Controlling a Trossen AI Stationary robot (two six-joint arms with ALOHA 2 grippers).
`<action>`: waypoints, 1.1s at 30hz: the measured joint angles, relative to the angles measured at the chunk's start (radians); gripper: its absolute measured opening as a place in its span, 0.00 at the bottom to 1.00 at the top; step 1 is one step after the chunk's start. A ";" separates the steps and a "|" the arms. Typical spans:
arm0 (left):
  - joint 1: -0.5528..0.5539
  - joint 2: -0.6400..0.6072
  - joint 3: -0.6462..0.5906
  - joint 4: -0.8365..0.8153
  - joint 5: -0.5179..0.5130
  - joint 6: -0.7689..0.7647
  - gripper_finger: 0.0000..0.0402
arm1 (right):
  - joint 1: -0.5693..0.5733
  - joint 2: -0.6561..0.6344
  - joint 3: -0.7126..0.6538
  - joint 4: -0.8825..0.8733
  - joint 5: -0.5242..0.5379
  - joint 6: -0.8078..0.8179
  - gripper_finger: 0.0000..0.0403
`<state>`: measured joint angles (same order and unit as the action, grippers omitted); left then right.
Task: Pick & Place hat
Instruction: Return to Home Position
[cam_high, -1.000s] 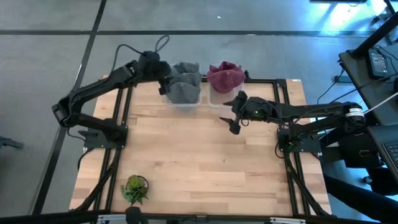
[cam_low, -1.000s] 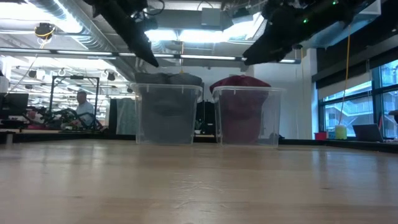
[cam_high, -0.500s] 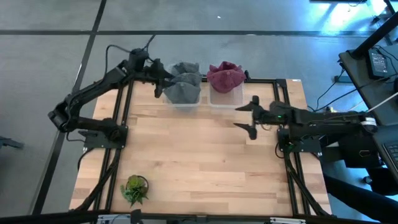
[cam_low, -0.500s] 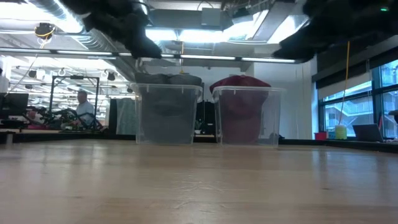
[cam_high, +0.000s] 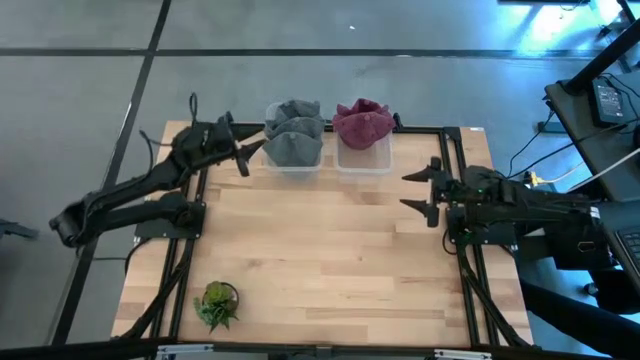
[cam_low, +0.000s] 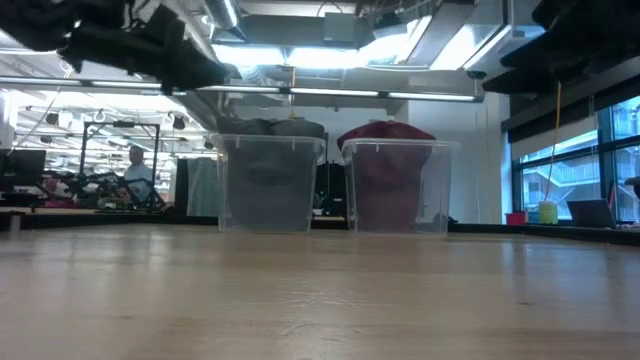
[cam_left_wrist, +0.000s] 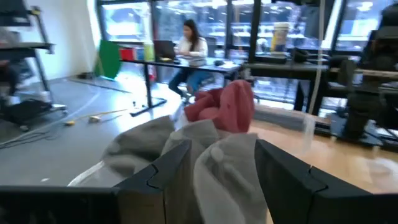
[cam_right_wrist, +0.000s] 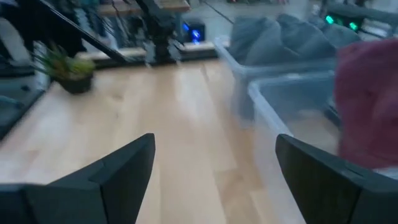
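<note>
The left gripper (cam_high: 246, 157) hangs with its fingers spread and empty just beside the left clear plastic bin (cam_high: 296, 168), which holds the crumpled grey fabric caps (cam_high: 294, 138). The right gripper (cam_high: 418, 191) — also wide apart, holding nothing — hovers near the right clear plastic bin (cam_high: 366, 160), which holds the dark red fabric cap (cam_high: 361, 122).

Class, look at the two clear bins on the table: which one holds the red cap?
The right bin: a red cap sits in it, while the left bin beside it holds only gray caps.
</note>
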<state>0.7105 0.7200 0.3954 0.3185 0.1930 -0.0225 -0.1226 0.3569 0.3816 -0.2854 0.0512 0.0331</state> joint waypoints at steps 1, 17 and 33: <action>-0.009 -0.020 -0.022 0.011 -0.022 -0.001 0.43 | 0.000 -0.001 -0.013 0.029 -0.016 0.007 0.83; -0.326 -0.127 -0.114 -0.006 -0.467 -0.038 0.43 | -0.006 -0.144 -0.241 0.327 -0.090 0.066 0.83; -0.453 -0.358 -0.275 -0.004 -0.402 -0.034 0.43 | -0.006 -0.355 -0.313 0.269 -0.123 0.076 0.83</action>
<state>0.2577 0.3620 0.1208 0.3147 -0.2092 -0.0570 -0.1287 0.0014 0.0687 -0.0163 -0.0723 0.1089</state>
